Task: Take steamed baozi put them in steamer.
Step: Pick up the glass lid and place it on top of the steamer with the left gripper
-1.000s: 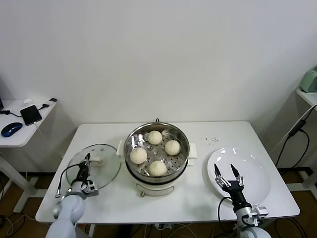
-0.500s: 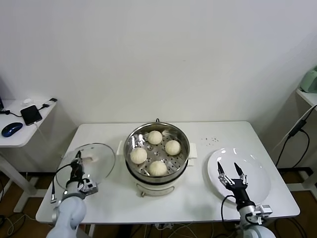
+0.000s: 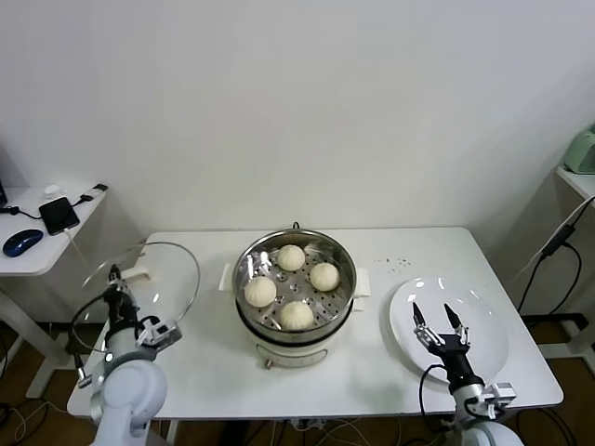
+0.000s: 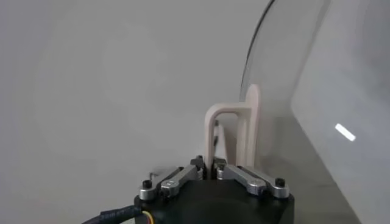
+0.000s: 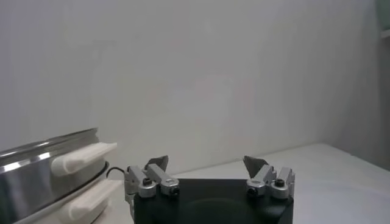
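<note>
Several cream-white baozi (image 3: 293, 284) sit on the perforated tray inside the steel steamer (image 3: 343, 295) at the table's middle. My left gripper (image 3: 114, 276) is shut on the cream handle (image 4: 233, 140) of the glass lid (image 3: 149, 279) and holds the lid lifted and tilted above the table's left end. In the left wrist view my left gripper (image 4: 207, 165) pinches the handle's outer bar. My right gripper (image 3: 435, 316) is open and empty over the white plate (image 3: 486, 342). In the right wrist view my right gripper (image 5: 206, 164) is empty, with the steamer (image 5: 42, 164) off to one side.
A side table at the left holds a phone (image 3: 58, 215) and a mouse (image 3: 20, 242). Small dark specks (image 3: 395, 262) lie on the table behind the plate. A green object (image 3: 583, 151) stands on a shelf at the far right.
My left gripper has lifted the glass lid off the table, moved it left and tilted it up. My right gripper has drifted slightly right over the plate.
</note>
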Motion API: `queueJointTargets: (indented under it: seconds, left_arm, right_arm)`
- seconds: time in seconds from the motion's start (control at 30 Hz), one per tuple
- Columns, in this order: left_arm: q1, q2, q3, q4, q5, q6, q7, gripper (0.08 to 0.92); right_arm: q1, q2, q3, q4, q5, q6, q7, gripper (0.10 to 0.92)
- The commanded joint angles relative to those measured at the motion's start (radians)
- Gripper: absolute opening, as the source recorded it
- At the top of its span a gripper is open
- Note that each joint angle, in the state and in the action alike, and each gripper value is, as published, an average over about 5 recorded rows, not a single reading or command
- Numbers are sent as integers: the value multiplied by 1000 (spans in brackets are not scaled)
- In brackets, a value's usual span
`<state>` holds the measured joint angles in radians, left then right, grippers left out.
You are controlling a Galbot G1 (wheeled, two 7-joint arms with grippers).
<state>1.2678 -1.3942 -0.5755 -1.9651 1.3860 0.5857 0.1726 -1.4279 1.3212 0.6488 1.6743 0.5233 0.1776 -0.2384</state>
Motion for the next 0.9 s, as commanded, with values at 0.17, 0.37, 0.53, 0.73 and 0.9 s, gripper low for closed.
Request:
queueJointTargets:
  seconds: [0.17,0.37,0.53,0.73,0.9]
  left_arm:
    - [-101,-87,349,-216,124,178,246,160]
    - [-219,-138,481,-131,97,182,250,160]
    - [-293,-168,564,-57,16,186,209,160]
    - [-328,-196,624,55,52,178,138,160]
    - [-304,-201,633,102,162,167,108,160]
  right_arm:
    - [-11,16,31,5,-29,-11,1,823]
    - [-19,43,41,1,-65,-12,-1,823]
    - [-14,58,45,-2,-82,-15,-1,823]
    - [-8,65,44,-6,-88,-18,-1,823]
    - [-9,67,42,-10,-91,-17,-1,823]
